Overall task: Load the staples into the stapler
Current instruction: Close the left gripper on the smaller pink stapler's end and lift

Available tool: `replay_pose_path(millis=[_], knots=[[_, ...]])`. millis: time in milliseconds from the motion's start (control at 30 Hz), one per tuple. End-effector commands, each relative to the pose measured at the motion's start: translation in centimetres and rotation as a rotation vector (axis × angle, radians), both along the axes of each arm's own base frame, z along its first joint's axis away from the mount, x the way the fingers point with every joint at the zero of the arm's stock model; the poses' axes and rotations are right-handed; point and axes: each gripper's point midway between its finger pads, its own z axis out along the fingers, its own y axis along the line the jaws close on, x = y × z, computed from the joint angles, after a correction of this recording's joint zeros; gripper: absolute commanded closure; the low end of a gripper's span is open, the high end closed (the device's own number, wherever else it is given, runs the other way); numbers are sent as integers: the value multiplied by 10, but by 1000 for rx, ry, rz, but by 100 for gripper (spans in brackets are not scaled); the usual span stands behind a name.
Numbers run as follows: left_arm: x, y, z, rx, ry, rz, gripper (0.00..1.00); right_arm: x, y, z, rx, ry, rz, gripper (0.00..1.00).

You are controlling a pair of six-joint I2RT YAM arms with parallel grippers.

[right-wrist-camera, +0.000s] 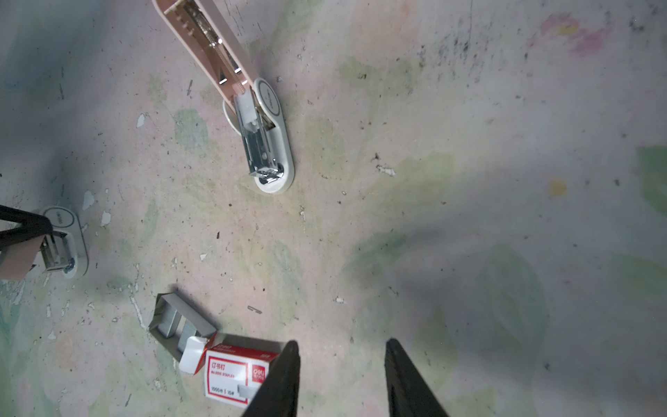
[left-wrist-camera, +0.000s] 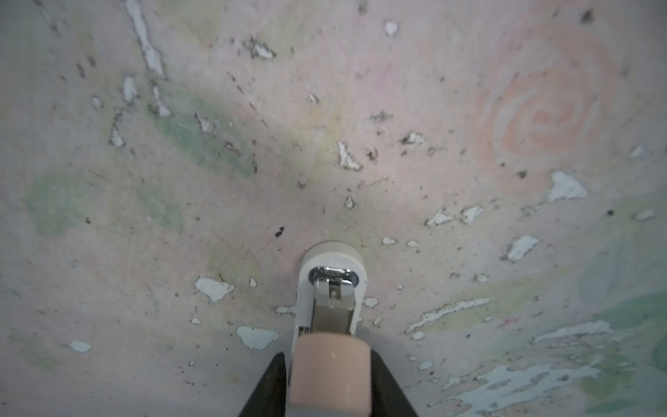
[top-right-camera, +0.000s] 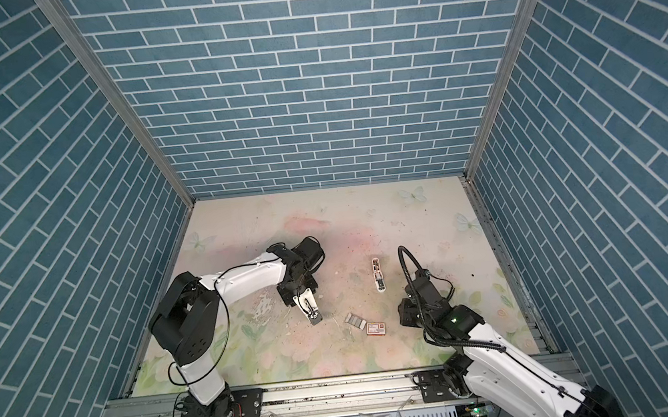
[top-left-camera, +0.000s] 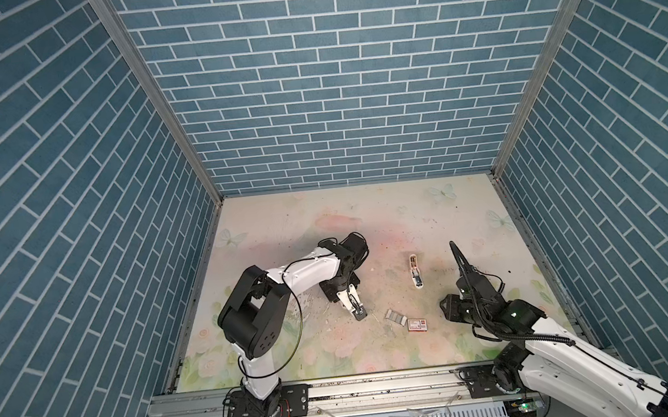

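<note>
A pink-and-white stapler (right-wrist-camera: 261, 137) lies opened flat on the mat, its metal magazine bare, mid-table in both top views (top-left-camera: 415, 272). My left gripper (left-wrist-camera: 328, 355) is part open around the pink top of a second stapler (left-wrist-camera: 334, 285), left of the middle in a top view (top-left-camera: 353, 301); its white base touches the mat. The staples (right-wrist-camera: 173, 321) are silvery strips in a small grey tray (top-left-camera: 395, 316). My right gripper (right-wrist-camera: 341, 361) hovers open beside the red-and-white box (right-wrist-camera: 234, 375), with nothing between its fingers.
The red-and-white box (top-left-camera: 418, 325) lies right against the tray. A loose bit of staple (right-wrist-camera: 254, 309) lies on the mat nearby. The worn floral mat (top-left-camera: 367, 223) is flaked with white patches. Blue brick walls close three sides.
</note>
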Motion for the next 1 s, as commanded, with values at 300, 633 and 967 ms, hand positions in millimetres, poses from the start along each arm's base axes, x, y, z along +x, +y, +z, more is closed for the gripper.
replay_pose_path(millis=[300, 633, 967], knots=[[-15, -2, -4, 20, 63, 117, 54, -1, -3, -5, 8, 4, -37, 60], [-13, -7, 3, -22, 48, 138, 60, -1, -4, -6, 13, 0, -38, 60], [-13, -5, 8, -21, 37, 137, 53, -1, -2, -7, 17, 1, -33, 60]])
